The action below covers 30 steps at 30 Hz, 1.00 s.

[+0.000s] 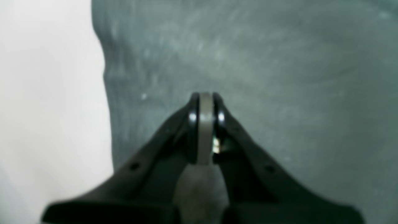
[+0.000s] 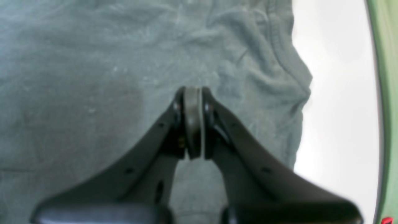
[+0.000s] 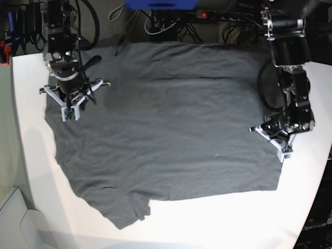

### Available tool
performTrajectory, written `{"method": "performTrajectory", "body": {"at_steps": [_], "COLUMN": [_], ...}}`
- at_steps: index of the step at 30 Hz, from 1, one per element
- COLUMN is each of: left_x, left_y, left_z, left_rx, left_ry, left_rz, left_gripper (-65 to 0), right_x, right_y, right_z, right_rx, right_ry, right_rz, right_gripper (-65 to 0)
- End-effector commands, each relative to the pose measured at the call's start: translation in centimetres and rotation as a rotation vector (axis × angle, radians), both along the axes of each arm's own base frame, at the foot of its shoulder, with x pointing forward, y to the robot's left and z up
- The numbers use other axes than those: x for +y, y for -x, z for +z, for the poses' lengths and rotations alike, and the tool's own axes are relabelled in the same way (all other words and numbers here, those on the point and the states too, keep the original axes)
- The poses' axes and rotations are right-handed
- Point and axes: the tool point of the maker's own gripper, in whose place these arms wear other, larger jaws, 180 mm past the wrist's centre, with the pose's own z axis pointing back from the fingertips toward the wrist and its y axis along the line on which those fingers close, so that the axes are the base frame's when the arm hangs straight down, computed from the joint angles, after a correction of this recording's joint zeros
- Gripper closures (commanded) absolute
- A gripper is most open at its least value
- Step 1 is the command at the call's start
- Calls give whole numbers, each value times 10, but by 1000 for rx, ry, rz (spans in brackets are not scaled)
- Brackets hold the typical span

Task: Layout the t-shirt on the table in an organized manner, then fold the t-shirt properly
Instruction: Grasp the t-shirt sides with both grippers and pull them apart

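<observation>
One t-shirt [image 3: 166,124] lies spread flat across one table [image 3: 218,218], sleeve at seven o'clock. Two grippers over it: left gripper [image 3: 285,151] at three o'clock by the hem edge, right gripper [image 3: 68,113] at ten o'clock, both pinched together, empty.

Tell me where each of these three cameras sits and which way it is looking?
Left wrist: rides on the left arm, looking down its shut left gripper at the t-shirt and the table.
Right wrist: rides on the right arm, looking down the shut right gripper at wrinkled shirt cloth beside the table's edge.
Base: sits high, looking down at the whole spread shirt, both arms showing.
Shared: all three show the shirt and table.
</observation>
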Motion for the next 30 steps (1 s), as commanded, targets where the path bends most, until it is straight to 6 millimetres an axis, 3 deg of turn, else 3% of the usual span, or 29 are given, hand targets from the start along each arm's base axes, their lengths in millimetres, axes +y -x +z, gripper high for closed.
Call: {"method": "performTrajectory", "body": {"at_steps": [1,8,15,23,27,30], "left_x": [8,15,29,27,27,26], "left_y": [-13,-14,-38,-86,-98,-97], "left_z": [14,-17,-33,-22,-15,-15], "left_rx": [-53,-27,-34,-105,-113,-106], "left_ry": [-8,17,-23,-41,-51,-47], "left_rz": [14,51,84,85,78,80], "left_gripper": [-1,-1,-1,-1,-1,-1], "right_x": [0,2,-1,-1,-2,-5], "right_y": [-7,-3,-3,-4,-13,-13], "right_z": [12,8,9,10,12,2], "right_rx": [-48,-38,-40,-43,-55,-30], "right_ry": [1,-5,1,1,3,3], "right_rz": [0,-2,-4,-5,-7,-13], "right_gripper": [0,0,0,0,0,0]}}
